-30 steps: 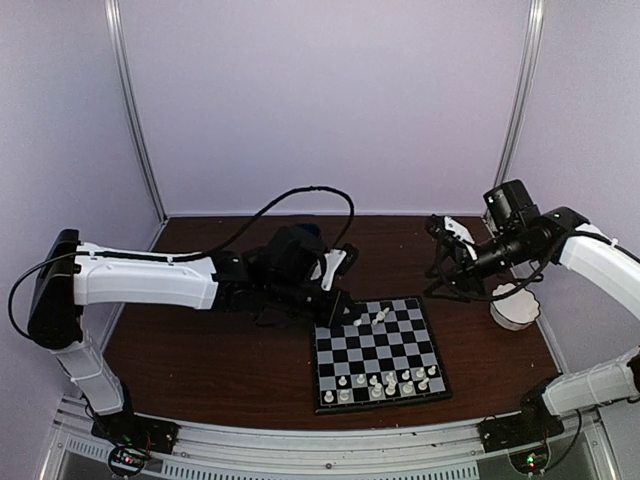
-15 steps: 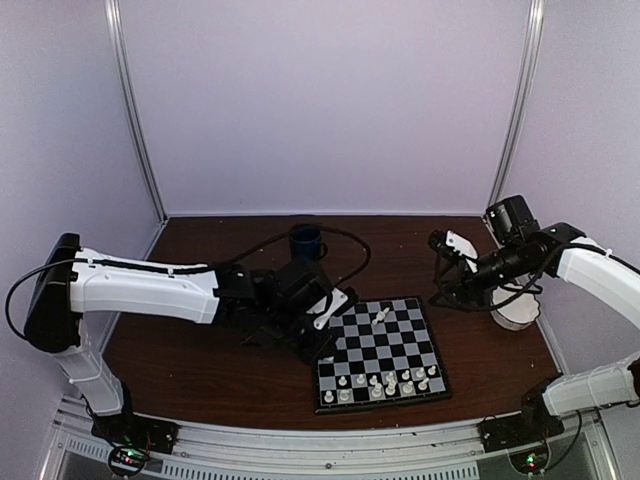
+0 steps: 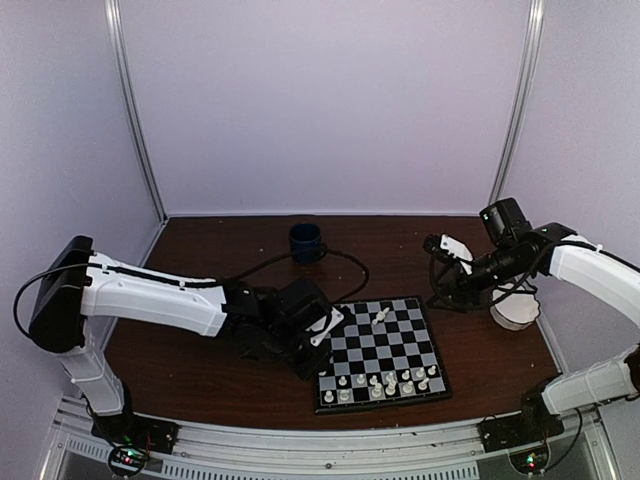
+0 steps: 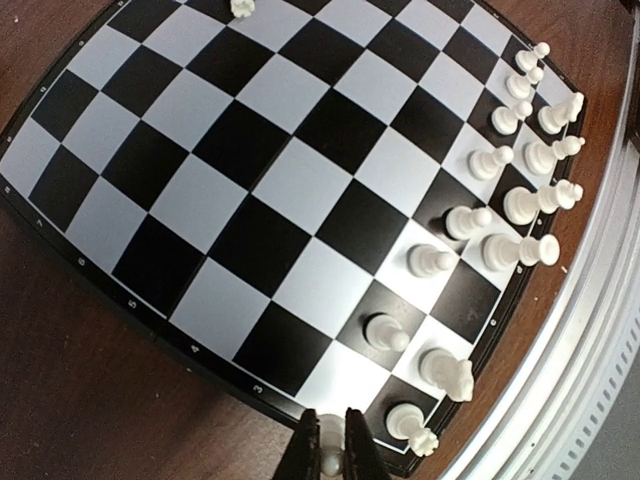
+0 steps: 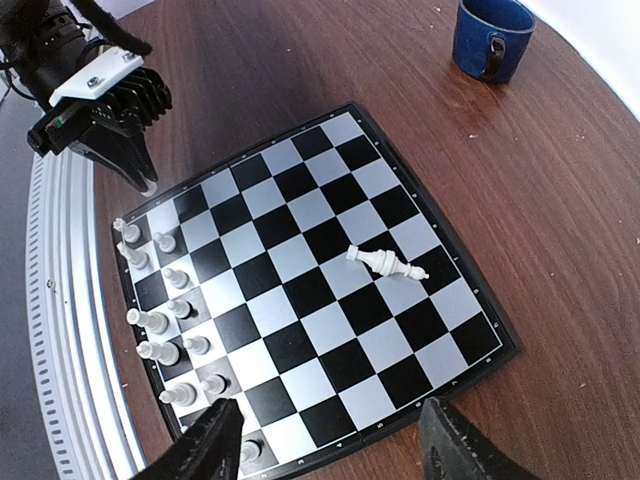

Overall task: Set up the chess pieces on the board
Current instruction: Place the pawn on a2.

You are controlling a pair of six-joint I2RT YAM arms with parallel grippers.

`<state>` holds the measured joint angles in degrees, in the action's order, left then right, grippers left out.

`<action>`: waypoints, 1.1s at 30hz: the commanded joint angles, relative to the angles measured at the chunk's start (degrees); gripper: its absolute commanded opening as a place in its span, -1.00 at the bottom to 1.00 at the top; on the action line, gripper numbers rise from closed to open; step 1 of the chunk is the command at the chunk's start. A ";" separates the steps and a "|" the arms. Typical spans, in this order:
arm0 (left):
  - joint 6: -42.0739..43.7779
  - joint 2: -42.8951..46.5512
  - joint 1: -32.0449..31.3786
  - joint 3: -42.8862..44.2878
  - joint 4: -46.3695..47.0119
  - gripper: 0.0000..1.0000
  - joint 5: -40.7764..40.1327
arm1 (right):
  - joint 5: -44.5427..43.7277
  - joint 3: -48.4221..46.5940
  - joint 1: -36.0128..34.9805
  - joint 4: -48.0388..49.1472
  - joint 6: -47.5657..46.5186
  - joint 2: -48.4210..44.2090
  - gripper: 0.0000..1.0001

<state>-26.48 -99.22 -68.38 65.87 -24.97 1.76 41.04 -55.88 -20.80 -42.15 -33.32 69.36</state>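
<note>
The board [image 3: 392, 345] is a flat, matte square of black and pale grey checks inside a thin black border. It lies on the dark brown wood-grain counter [image 3: 190, 385], right of centre. Glossy white plastic chess pieces [image 3: 388, 381] stand in two rows along its near edge. Their turned, knobbed shapes are clear in the left wrist view, but from above they are too small to tell one kind from another. One taller piece [image 5: 386, 263] lies on its side among the far middle squares.

The left claw [image 4: 329, 438] hangs at the board's left edge, close to the near-left corner. Its two slim black fingers [image 4: 306, 450] are pressed together on a small white piece [image 4: 330, 464]. Only a sliver of that piece shows between them, cut off by the bottom of the view, so its kind cannot be told. The right claw [image 5: 333, 412] is raised off the counter by the board's far-right corner, its dark fingers spread wide apart.

A blue glazed mug [image 3: 306, 241] stands beyond the board's far-left side. A white scalloped bowl [image 3: 515, 310] sits to the right, partly hidden by the right arm. A ribbed metal rail [image 4: 600, 330] runs along the counter's near edge.
</note>
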 commanded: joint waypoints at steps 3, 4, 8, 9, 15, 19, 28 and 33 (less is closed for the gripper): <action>-0.07 -3.09 -0.39 0.77 2.72 -0.90 0.90 | -0.34 0.29 0.33 0.62 -0.95 0.45 0.27; -0.06 -3.44 -0.42 0.89 2.76 -0.90 0.97 | -0.34 0.33 0.37 0.58 -0.96 0.35 0.27; -0.10 -4.73 -0.46 1.64 3.21 -0.90 1.95 | -0.40 0.64 0.37 0.59 -1.13 -0.04 0.28; -0.14 -5.09 -0.44 1.83 3.19 -0.89 2.15 | -0.43 0.60 0.40 0.62 -1.13 -0.10 0.28; -0.23 -6.35 -0.76 2.50 3.10 -0.85 2.41 | -0.43 0.81 0.40 0.59 -1.43 -0.28 0.28; -0.24 -6.65 -0.82 2.81 2.83 -0.85 2.61 | -0.43 0.77 0.33 0.66 -1.64 -0.20 0.28; -0.44 -7.30 -1.39 3.21 2.75 -0.85 3.20 | -0.52 0.94 0.39 0.58 -1.75 -0.45 0.28; -0.46 -7.30 -1.49 3.21 2.69 -0.79 3.00 | -0.52 0.95 0.48 0.60 -1.84 -0.46 0.29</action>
<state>-26.68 -106.06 -69.49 67.83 -23.77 4.14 41.04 -55.86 -20.75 -42.15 -34.57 69.76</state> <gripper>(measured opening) 0.097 0.643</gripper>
